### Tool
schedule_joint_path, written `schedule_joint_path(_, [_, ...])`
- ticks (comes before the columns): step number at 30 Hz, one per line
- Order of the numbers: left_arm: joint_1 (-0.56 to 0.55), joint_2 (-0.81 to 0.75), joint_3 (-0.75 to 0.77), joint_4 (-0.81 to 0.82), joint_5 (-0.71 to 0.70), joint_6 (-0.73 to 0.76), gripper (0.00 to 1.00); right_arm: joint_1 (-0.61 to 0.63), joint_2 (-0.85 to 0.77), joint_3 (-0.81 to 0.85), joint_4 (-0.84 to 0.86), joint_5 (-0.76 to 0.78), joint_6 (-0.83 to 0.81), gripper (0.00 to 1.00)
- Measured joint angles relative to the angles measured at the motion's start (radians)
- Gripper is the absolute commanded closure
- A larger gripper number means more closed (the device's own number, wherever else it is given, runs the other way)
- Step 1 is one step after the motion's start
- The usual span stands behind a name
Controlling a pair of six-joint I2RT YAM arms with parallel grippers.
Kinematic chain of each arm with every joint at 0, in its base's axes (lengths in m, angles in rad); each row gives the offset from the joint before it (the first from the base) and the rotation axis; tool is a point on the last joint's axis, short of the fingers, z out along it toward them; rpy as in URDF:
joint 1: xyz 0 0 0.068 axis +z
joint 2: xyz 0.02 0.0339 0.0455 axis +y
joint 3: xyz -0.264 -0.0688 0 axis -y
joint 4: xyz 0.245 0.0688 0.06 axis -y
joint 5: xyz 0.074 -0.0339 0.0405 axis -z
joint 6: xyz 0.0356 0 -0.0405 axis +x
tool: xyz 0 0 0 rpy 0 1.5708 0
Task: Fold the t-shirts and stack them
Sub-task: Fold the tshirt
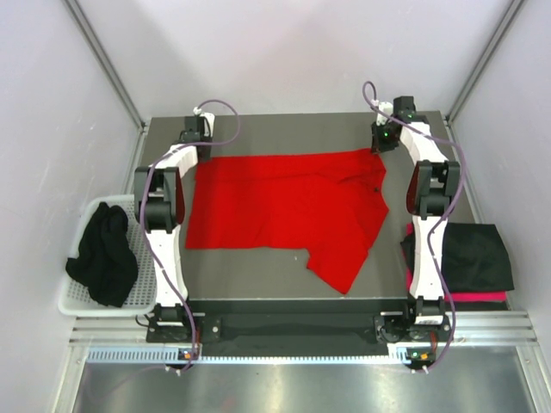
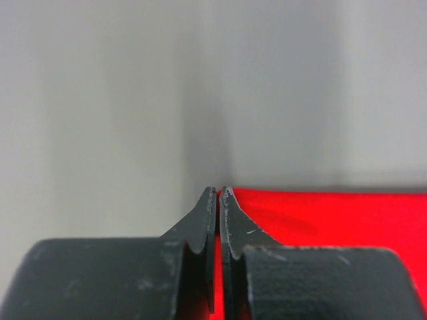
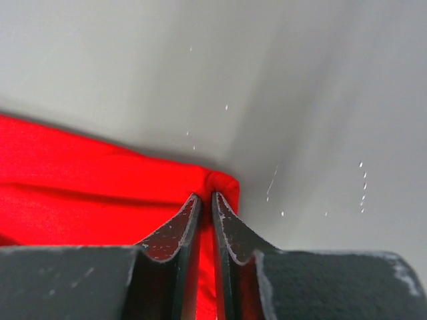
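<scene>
A bright red t-shirt (image 1: 284,211) lies spread over the dark table (image 1: 258,275), one flap reaching toward the front right. My left gripper (image 1: 196,153) sits at its far left corner, shut on the red cloth (image 2: 320,220), which shows between the jaws. At the far right corner my right gripper (image 1: 381,148) is shut on a bunched fold of the red shirt (image 3: 100,180). A crumpled black t-shirt (image 1: 103,254) fills the white basket on the left. A folded black t-shirt (image 1: 478,254) rests on a pinkish-red one (image 1: 482,298) at the right.
The white mesh basket (image 1: 76,297) stands off the table's left edge. Grey enclosure walls (image 1: 284,52) close in behind and at both sides. The arms' bases stand at the near edge on a metal rail (image 1: 293,331).
</scene>
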Motion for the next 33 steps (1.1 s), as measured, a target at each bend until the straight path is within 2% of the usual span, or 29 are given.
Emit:
schedule_joint_path(3, [0.0,0.032,0.029,0.025,0.002,0.0,0.98,0.002,0.02,0.033,0.008,0.005,0.002,0.84])
schedule_joint_path(4, [0.0,0.041,0.044,0.027,0.001,0.001,0.94,0.002,0.026,0.04,0.012,0.004,0.002,0.83])
schedule_joint_path(5, [0.0,0.05,0.059,0.028,0.002,0.0,0.85,0.002,0.029,0.045,0.015,0.003,0.001,0.83])
schedule_joint_path(8, [0.001,0.055,0.069,0.034,0.01,-0.01,0.75,0.002,0.029,0.042,0.027,0.0,0.0,0.83])
schedule_joint_path(12, [0.006,0.008,0.022,0.048,0.041,-0.041,0.7,0.002,-0.056,-0.094,0.091,0.018,-0.004,0.72])
schedule_joint_path(17, [0.002,-0.165,-0.064,0.045,0.09,-0.064,0.65,0.001,-0.274,-0.306,0.14,0.072,-0.031,0.69])
schedule_joint_path(21, [-0.019,-0.357,-0.126,0.039,0.143,-0.065,0.64,0.002,-0.521,-0.444,0.199,0.088,-0.066,0.68])
schedule_joint_path(25, [-0.056,-0.523,-0.204,0.021,0.227,-0.059,0.68,0.014,-0.707,-0.537,0.226,0.077,-0.121,0.69])
schedule_joint_path(28, [-0.082,-0.603,-0.316,-0.007,0.282,-0.051,0.72,0.058,-0.76,-0.604,0.216,0.066,-0.187,0.72])
schedule_joint_path(33, [-0.087,-0.65,-0.584,-0.05,0.32,-0.014,0.74,0.202,-0.715,-0.745,0.151,0.077,-0.285,0.72])
